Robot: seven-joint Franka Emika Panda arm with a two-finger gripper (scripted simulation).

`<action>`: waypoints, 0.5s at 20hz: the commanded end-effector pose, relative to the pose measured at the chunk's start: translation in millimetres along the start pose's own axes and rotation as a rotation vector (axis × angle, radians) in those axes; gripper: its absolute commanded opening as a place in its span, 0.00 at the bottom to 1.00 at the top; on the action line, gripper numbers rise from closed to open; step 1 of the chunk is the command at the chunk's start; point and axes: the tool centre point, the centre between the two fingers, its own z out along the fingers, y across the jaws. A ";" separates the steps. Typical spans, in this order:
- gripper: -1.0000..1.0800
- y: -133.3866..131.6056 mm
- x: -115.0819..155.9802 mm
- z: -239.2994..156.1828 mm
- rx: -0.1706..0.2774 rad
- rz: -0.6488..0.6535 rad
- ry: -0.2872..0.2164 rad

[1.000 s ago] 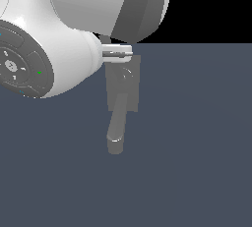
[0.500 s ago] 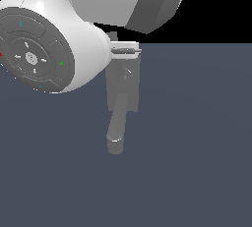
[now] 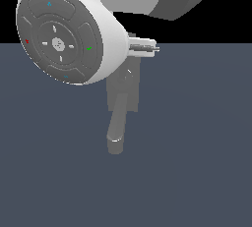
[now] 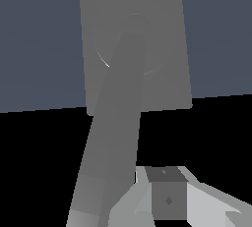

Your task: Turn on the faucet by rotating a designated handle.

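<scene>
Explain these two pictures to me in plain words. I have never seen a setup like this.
Both are simulator renders of one moment. The exterior view comes from a camera off the machine: the big white shape with a round grey dial is the robot arm, filling the upper part. Below it a small grey faucet sits on a dark floor, its handle pointing toward the camera. The wrist view comes from a camera on the arm, looking along the handle at the base plate. The tool shows only partly; nothing is visibly held.

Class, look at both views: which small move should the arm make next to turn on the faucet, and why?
Probably ease the gripper closer to the handle. In the wrist view one finger sits beside the thin lever, and contact is unclear; the faucet lies partly hidden behind the arm.
</scene>
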 end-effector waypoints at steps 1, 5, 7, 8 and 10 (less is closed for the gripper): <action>0.00 -12.0 -22.2 8.1 -0.046 -0.057 -0.042; 0.00 -14.9 -3.5 1.4 -0.027 0.016 -0.061; 0.00 -21.8 -3.6 2.5 -0.029 0.008 -0.059; 0.00 -25.3 -3.6 3.0 -0.030 0.004 -0.058; 0.00 -32.2 -3.8 4.1 -0.032 -0.003 -0.056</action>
